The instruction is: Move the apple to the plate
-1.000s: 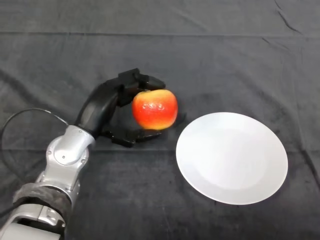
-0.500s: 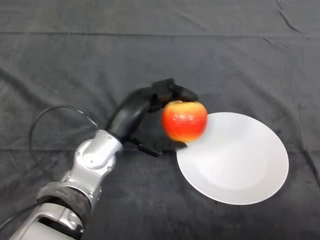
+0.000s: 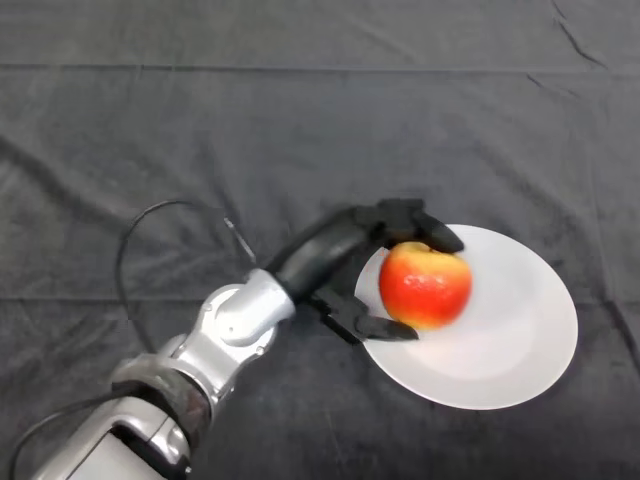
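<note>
A red and yellow apple (image 3: 425,285) is held in my left hand (image 3: 352,250) over the left part of the white plate (image 3: 510,340). The black fingers curl over the apple's top and the thumb reaches under its lower left side. I cannot tell whether the apple touches the plate. The silver-grey arm comes in from the lower left.
The table is covered by a dark cloth (image 3: 300,120) with a fold line across the far side. The plate lies at the right of the middle.
My left hand has carried the apple to the right, from the bare cloth left of the plate to above the plate's left part.
</note>
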You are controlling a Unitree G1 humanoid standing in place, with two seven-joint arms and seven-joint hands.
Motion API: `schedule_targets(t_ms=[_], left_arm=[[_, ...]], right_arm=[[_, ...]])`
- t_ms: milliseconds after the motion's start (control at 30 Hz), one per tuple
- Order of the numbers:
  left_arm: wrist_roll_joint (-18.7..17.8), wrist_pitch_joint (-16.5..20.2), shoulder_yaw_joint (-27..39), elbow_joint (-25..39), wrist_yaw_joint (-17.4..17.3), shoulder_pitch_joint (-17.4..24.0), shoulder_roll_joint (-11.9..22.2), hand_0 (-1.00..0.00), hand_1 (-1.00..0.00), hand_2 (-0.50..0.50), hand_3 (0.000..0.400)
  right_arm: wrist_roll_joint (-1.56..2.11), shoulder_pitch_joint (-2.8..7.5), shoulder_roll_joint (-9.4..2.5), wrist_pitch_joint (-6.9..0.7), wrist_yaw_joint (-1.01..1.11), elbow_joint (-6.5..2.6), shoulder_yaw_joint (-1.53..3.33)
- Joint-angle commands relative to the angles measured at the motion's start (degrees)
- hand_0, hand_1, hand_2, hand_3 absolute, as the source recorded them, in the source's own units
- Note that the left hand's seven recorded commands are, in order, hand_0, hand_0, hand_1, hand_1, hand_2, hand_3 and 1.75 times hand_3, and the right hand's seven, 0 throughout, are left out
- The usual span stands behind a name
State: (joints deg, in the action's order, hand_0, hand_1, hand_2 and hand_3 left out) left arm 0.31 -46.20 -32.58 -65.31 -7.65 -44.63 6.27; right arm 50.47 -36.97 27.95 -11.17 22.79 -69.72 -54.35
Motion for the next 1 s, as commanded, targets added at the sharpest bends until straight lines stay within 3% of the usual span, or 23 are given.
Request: schedule_targets(t_ms=[33,133,167,200,233,300,667,1000], left_arm=[[-0.74,1.24,-2.41,2.95,0.5,-2.91,0.11,-1.0,-1.0,0.0,0.4],[-1.21,2.39,-4.9,3.57,0.7,-3.04,0.22,-0.96,-1.0,0.02,0.4],[-1.35,2.73,-5.63,3.78,0.78,-3.07,0.29,-0.61,-0.91,0.15,0.364],[-1.47,3.01,-6.27,3.96,0.86,-3.08,0.37,-0.35,-0.78,0.22,0.314],[-1.61,3.34,-7.02,4.17,0.97,-3.07,0.5,0.0,-0.32,0.16,0.129],[-1.8,3.8,-8.09,4.46,1.17,-3.02,0.75,0.0,0.0,0.0,0.0],[-2.64,5.13,-10.77,4.94,2.53,-2.89,2.53,0.0,0.0,0.0,0.0],[-2.78,2.33,-9.09,4.19,3.53,-1.5,5.72,0.0,0.0,0.0,0.0]], right_arm=[[1.06,-0.79,1.01,0.43,0.01,0.22,-0.18],[1.06,-0.8,1.02,0.44,0.02,0.2,-0.18],[1.06,-0.8,1.02,0.44,0.02,0.2,-0.18],[1.06,-0.8,1.02,0.44,0.02,0.19,-0.18],[1.06,-0.8,1.02,0.44,0.03,0.19,-0.18],[1.06,-0.8,1.03,0.44,0.03,0.18,-0.19],[1.06,-0.82,1.04,0.45,0.05,0.14,-0.19],[1.06,-0.83,1.05,0.46,0.07,0.11,-0.2]])
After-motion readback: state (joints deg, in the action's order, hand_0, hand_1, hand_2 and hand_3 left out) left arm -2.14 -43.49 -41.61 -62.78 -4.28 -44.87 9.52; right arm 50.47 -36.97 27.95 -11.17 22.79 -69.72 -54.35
